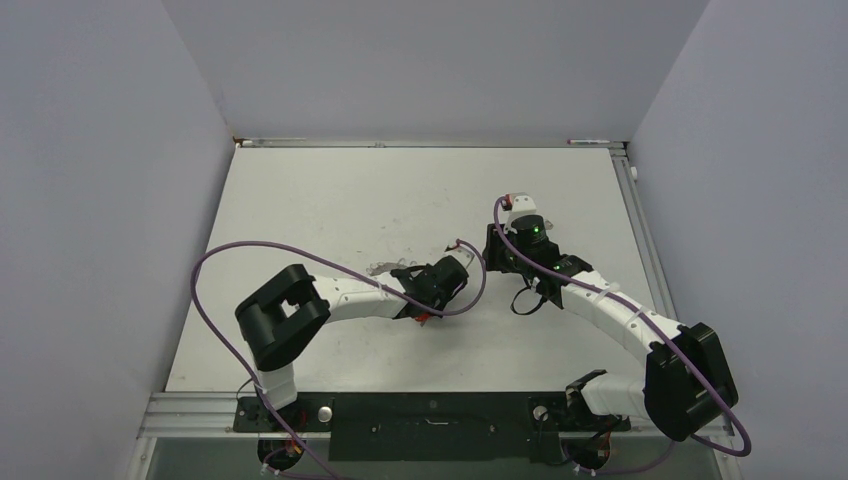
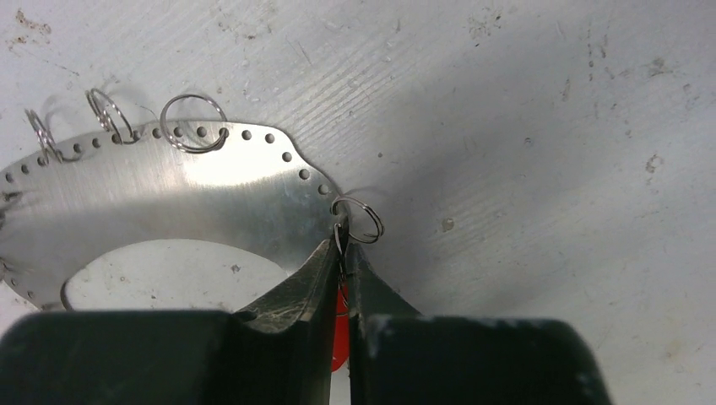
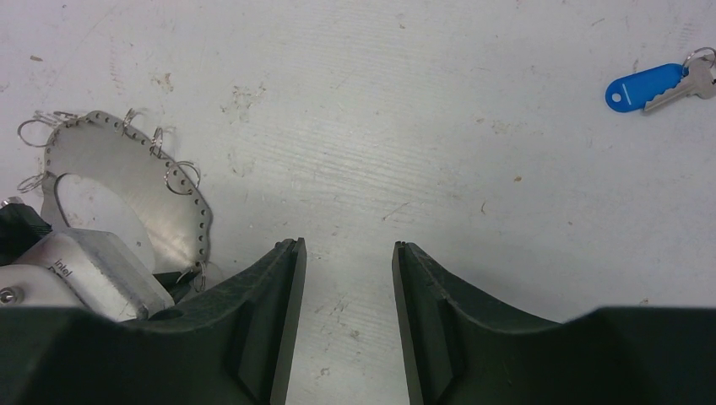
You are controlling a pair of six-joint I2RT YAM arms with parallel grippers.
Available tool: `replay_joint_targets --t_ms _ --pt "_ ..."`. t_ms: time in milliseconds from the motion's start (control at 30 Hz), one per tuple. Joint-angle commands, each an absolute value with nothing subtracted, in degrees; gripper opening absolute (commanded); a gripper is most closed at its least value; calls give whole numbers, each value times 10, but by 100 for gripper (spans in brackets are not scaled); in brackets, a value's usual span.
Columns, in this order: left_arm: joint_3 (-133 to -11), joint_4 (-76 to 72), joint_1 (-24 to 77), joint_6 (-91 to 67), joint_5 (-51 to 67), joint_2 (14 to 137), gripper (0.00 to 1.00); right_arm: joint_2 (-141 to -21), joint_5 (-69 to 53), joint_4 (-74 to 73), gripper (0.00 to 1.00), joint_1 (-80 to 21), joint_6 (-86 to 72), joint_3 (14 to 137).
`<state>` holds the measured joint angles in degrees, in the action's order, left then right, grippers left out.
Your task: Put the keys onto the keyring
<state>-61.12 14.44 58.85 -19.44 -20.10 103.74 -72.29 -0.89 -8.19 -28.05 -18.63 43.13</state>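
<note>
The keyring point(image 2: 169, 190) is a flat silvery hoop with small holes and wire loops point(image 2: 192, 122) along its rim, lying on the table. My left gripper point(image 2: 342, 246) is almost shut over a red tag point(image 2: 340, 329), with its tips at the hoop's rim beside one wire loop point(image 2: 361, 219). In the top view the left gripper point(image 1: 420, 303) sits mid-table. The blue key point(image 3: 646, 87) lies alone on the table at the far right of the right wrist view. My right gripper point(image 3: 346, 246) is open and empty above bare table, right of the keyring point(image 3: 160, 190).
The table point(image 1: 330, 200) is white and scuffed, walled in on three sides. The left arm's silver wrist camera point(image 3: 76, 270) is close to my right gripper's left finger. A purple cable point(image 1: 215, 262) loops beside the left arm.
</note>
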Motion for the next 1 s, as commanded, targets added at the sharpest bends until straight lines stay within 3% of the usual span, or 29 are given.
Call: replay_joint_targets --t_ms 0,533,967 --pt "-626 118 592 -187 -189 1034 2 -717 -12 -62 43 -276 -183 432" --pt "-567 78 595 -150 -181 938 0 -708 -22 -55 43 -276 -176 429" --pt "-527 76 631 -112 -201 828 0 -616 -111 31 43 -276 -163 381"
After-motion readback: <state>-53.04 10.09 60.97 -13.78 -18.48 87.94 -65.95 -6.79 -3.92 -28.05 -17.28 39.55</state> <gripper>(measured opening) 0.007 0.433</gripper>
